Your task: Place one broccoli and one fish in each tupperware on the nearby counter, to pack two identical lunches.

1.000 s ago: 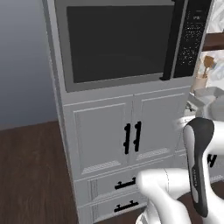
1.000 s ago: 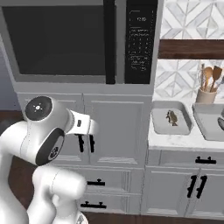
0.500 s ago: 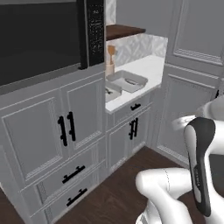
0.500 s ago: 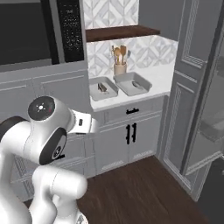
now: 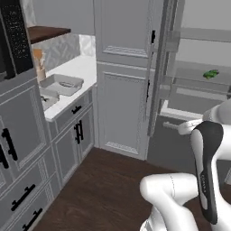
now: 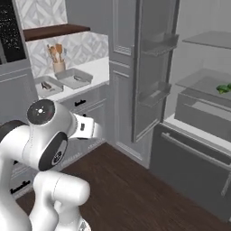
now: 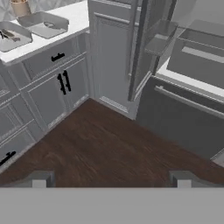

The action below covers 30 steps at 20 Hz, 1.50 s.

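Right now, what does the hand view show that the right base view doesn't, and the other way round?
Hand view: the open gripper above the floor. Right base view: broccoli on a fridge shelf, the wooden shelf and the arm. Both: two tupperware on the counter, and the crock.

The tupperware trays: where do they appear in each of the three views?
Left base view: tupperware trays at left middle, on the white counter.
Right base view: upper left, below the utensil crock.
Hand view: top left corner.
Shared landmark: the utensil crock behind the trays.
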Available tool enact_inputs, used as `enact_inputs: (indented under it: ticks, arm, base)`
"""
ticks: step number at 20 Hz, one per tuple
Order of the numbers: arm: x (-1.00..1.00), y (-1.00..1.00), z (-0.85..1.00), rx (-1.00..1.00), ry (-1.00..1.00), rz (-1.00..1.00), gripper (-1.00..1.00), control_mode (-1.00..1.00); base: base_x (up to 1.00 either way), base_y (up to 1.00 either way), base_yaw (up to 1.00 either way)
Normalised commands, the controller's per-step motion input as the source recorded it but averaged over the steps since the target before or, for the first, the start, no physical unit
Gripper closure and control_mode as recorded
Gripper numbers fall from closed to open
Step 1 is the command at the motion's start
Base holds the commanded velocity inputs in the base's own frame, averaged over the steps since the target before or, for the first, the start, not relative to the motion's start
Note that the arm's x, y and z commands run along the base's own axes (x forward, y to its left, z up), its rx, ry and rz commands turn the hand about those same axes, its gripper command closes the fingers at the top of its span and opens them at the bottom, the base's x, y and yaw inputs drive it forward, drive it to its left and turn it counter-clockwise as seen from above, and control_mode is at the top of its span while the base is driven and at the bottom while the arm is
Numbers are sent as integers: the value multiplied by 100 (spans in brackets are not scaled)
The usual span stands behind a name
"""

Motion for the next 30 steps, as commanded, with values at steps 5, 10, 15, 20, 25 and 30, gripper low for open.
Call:
enact_inputs:
  ticks: [5,10,15,20,25,30]
  arm:
    - [0,0,0,0,0,0,-100,100]
    - [0,0,0,0,0,0,-100,100]
    - [0,0,0,0,0,0,-100,100]
    - [0,0,0,0,0,0,-100,100]
    - [0,0,0,0,0,0,-100,100]
    - [0,0,0,0,0,0,-100,100]
  base:
    - [46,-32,-39]
    - [69,-10,-32]
    - [75,-7,-37]
    - [71,-5,-31]
    - [80,-3,-22]
    - [98,14,-14]
